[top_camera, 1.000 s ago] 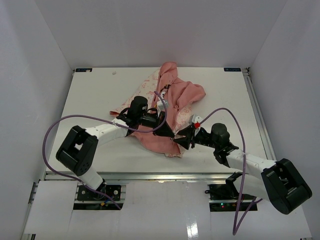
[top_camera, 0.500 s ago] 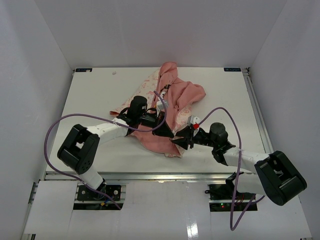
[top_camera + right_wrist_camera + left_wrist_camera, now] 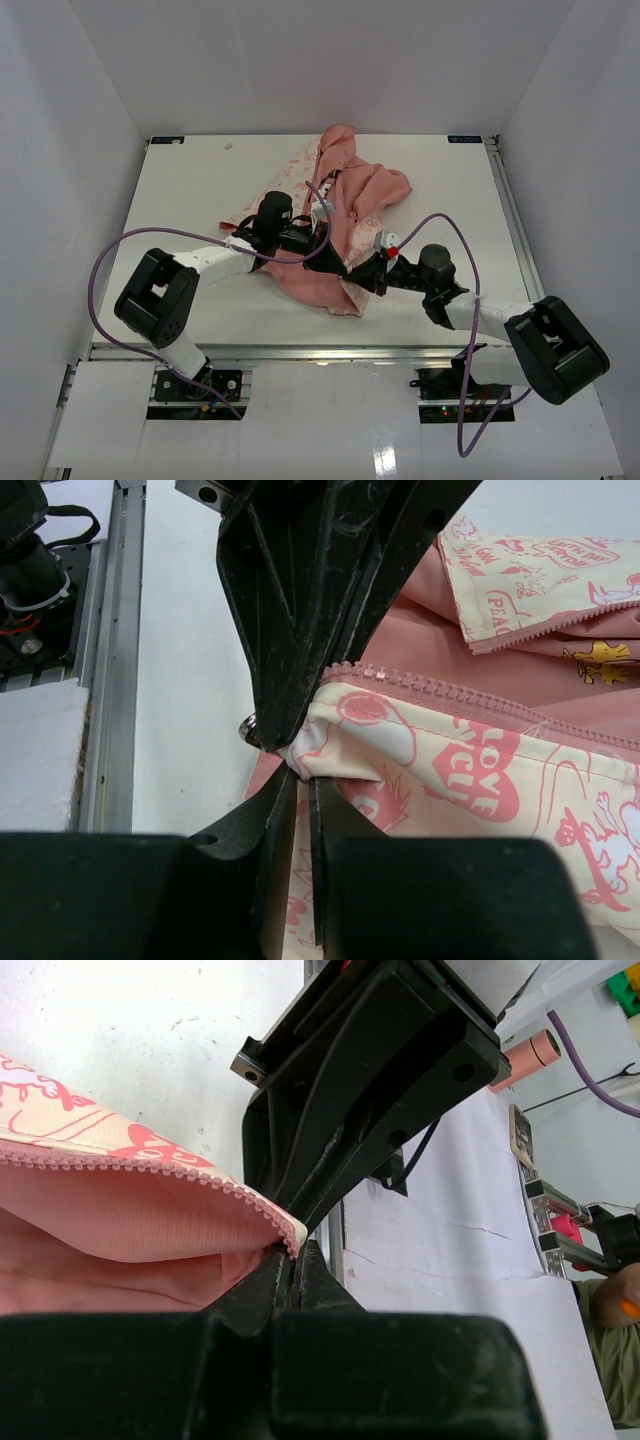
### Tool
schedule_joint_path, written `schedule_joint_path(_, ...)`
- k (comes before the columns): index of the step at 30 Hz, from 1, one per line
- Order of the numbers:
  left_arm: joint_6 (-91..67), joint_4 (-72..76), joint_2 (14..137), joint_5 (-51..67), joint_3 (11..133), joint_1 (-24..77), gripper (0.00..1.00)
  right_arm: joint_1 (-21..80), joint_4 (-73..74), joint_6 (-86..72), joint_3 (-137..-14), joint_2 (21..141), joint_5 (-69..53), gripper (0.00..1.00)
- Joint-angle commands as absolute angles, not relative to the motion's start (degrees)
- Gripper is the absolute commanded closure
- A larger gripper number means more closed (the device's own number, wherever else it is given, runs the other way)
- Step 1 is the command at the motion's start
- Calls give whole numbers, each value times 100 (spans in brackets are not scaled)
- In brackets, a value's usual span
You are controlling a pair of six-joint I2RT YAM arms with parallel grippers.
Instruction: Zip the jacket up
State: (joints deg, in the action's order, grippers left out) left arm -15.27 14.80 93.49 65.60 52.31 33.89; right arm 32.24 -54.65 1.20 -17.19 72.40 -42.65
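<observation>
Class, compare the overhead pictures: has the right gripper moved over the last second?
Yes. The right gripper edged slightly left, away from the table's right rail, and closed on the jacket.

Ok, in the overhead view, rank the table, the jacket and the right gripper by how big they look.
Largest: the table.
Next: the jacket.
Smallest: the right gripper, shut on the jacket's edge.

A white counter (image 3: 200,190) fills the middle of the frame, boxed in by plain white walls: a back wall (image 3: 320,60) across the top, a left wall (image 3: 60,150) and a right wall (image 3: 590,130) slanting down the sides. An aluminium rail (image 3: 515,230) runs along the counter's right edge, another rail (image 3: 300,350) along its lower edge. White panels (image 3: 100,415) lie at the bottom. The light is even and soft, with faint shadows.
</observation>
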Motion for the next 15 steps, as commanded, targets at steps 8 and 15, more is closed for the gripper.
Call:
schedule_joint_path(8, -1494, 1660, 9292, 6570, 5143, 3349, 71, 3226, -6565, -269, -1802, 7298, -4838, 92)
schedule_joint_path(15, -1445, 1595, 9262, 6505, 5078, 3340, 62, 3234, -6638, -365, -1840, 7406, -4739, 92)
